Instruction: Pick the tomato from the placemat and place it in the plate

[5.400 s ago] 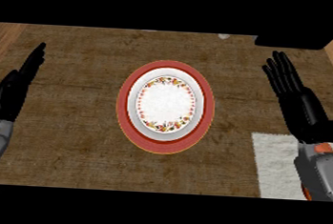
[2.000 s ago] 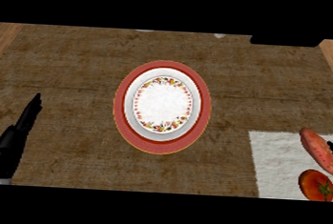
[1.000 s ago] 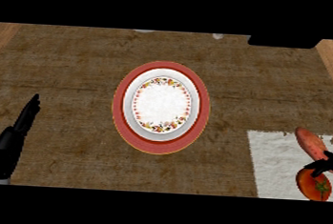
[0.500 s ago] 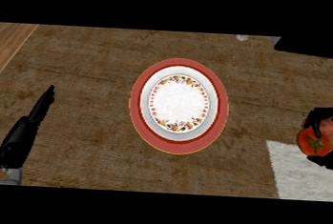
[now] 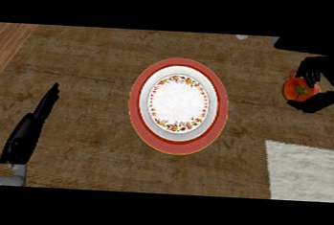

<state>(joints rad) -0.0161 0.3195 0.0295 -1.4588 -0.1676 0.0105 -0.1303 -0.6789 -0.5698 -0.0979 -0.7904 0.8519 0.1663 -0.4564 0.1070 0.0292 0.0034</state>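
- The round red tomato with a green stem is up at the right of the head view, clear of the placemat and to the right of the plate.
- The black right hand holds it: the fingers curl over its top and the thumb closes in beneath it.
- The white plate with a flowered rim sits in the middle of the brown wooden table, on a wider red round plate with a thin gold edge.
- The pale white cloth placemat lies at the lower right, well apart from the tomato.
- The black left hand rests at the lower left, fingers straight and holding nothing.
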